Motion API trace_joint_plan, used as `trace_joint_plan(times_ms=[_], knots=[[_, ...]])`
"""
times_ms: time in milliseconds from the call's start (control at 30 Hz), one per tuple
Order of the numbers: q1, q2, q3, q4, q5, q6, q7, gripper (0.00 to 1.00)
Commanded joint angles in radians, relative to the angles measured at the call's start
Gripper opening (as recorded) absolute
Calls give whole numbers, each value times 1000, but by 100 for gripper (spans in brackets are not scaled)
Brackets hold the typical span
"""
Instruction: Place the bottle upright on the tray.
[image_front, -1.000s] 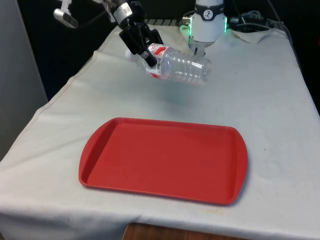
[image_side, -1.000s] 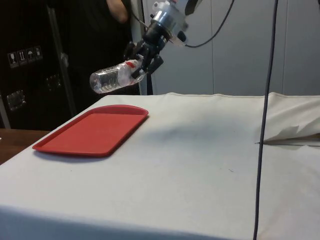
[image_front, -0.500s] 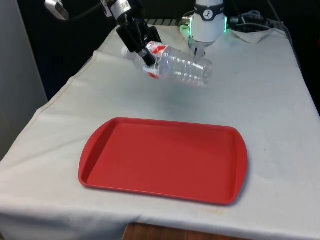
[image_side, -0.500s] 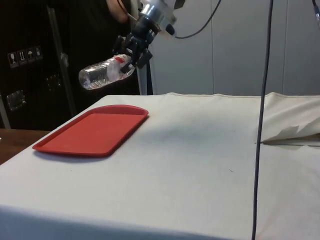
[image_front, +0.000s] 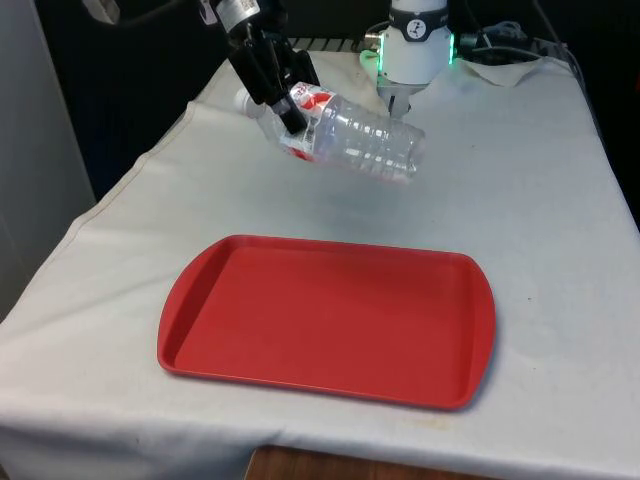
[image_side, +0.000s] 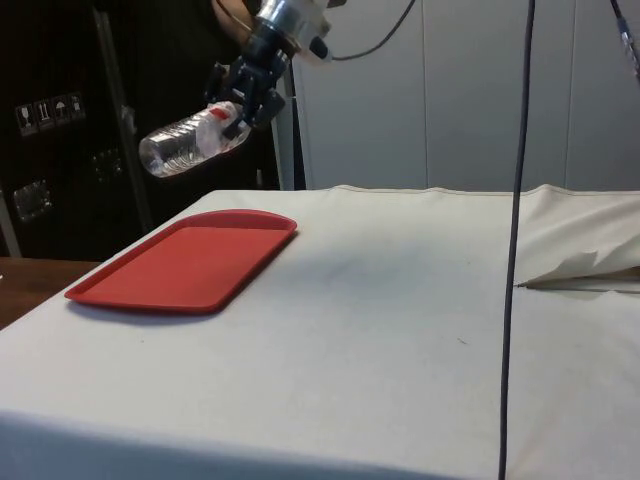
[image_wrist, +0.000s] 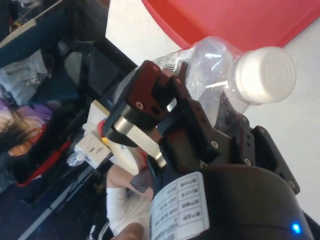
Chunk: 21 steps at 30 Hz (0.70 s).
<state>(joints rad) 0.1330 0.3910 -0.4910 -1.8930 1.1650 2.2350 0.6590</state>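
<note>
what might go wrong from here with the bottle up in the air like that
1. The clear plastic bottle lies nearly sideways, held near its white cap by the black gripper; the long body could swing or slip out.
2. It is over the red tray, so releasing now would probably drop it on the tray.

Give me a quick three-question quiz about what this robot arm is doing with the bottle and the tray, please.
1. True or false: the bottle already stands on the red tray.
2. How is the bottle held? A) upright B) nearly on its side, slightly tilted C) upside down
3. Fill in: the gripper clamps the bottle near its ____ end, by the white cap.

Key
1. False: in the side view the bottle hangs in the air, above the tray.
2. B
3. Neck: the clear base points away from the gripper.
</note>
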Motion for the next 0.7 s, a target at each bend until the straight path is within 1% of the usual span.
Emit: trace_joint_plan(times_ms=[0,33,67,233,267,300,500,533,567,667], knots=[[1,3,1,7,-6,2,5,18],[8,12,-2,21,-25,12,28,18],[9,14,-1,27,-32,13,33,18],[10,30,4,61,-71,16,62,18],[3,25,8,57,-61,6,49,18],[10,32,4,66,-79,16,67,18],[10,37,8,90,-126,12,85,18],[4,33,12,87,-116,7,74,18],[10,37,9,93,-131,11,87,18],[9,39,11,102,-157,9,90,18]])
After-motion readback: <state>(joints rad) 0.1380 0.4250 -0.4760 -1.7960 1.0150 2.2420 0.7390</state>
